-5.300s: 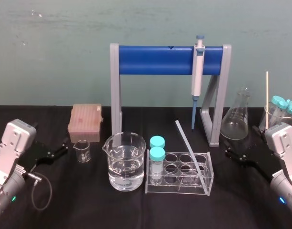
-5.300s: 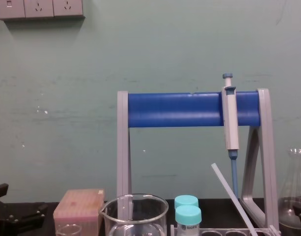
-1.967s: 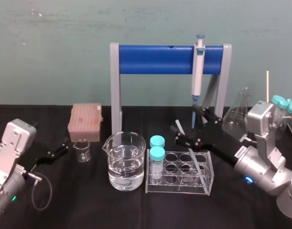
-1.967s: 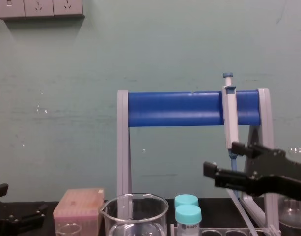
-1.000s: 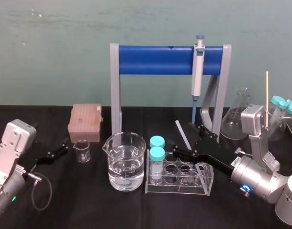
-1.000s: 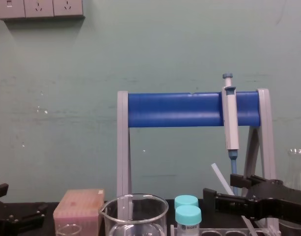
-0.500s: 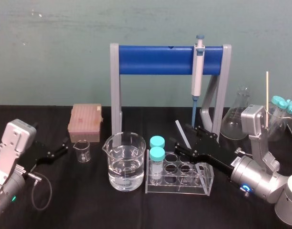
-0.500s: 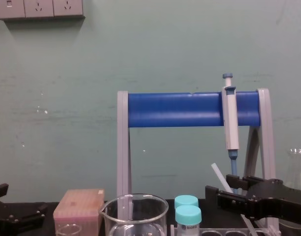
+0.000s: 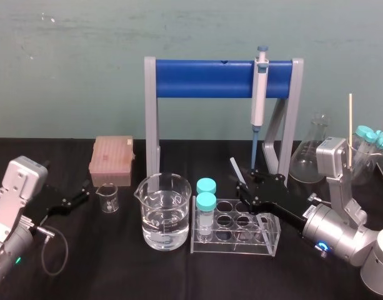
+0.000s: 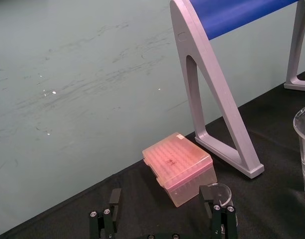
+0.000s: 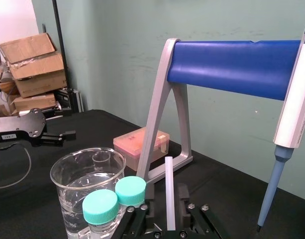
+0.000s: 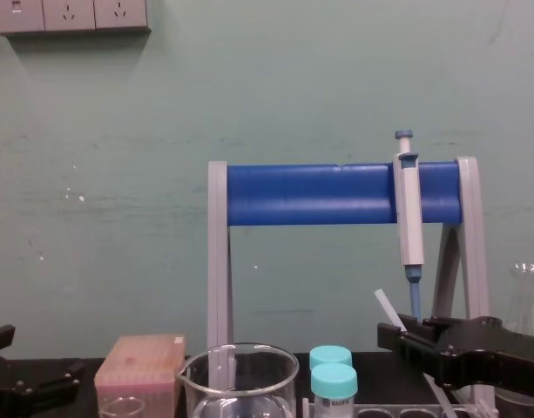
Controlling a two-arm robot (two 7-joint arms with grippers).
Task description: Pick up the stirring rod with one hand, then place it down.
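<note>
Head view, against half a second back: narrowed the right claw [image 9: 244,181] from a wide spread and nudged it in around the stirring rod [image 9: 235,169]. Two seconds back, held higher, above the test tube rack [image 9: 266,242]; since dropped to mid-rod. Meaning for the task: approach done, grasp under way, no lift yet.

Right wrist view: rod between the claw's fingers [image 11: 182,199], thin dark gaps either side. Slightly spread, not pinching, by the look. Probably needs a final squeeze before any lift.

Rod location: between the claw's fingers, upper end poking out above them, lower end below the claw inside the rack. Long axis steeply tilted, not vertical: upper end up and toward the robot's left, lower end down and toward its right. Same slant in chest view. Could pivot on the rack edge if squeezed off-centre; a guess.

Behind the claw: pipette [image 9: 258,94] hanging on the blue stand [image 9: 203,78]. To the claw's left: capped tubes [image 9: 205,187], then beaker [image 9: 179,206]. Left claw [image 9: 84,191] parked far off on that side, spread wide, nothing between.
</note>
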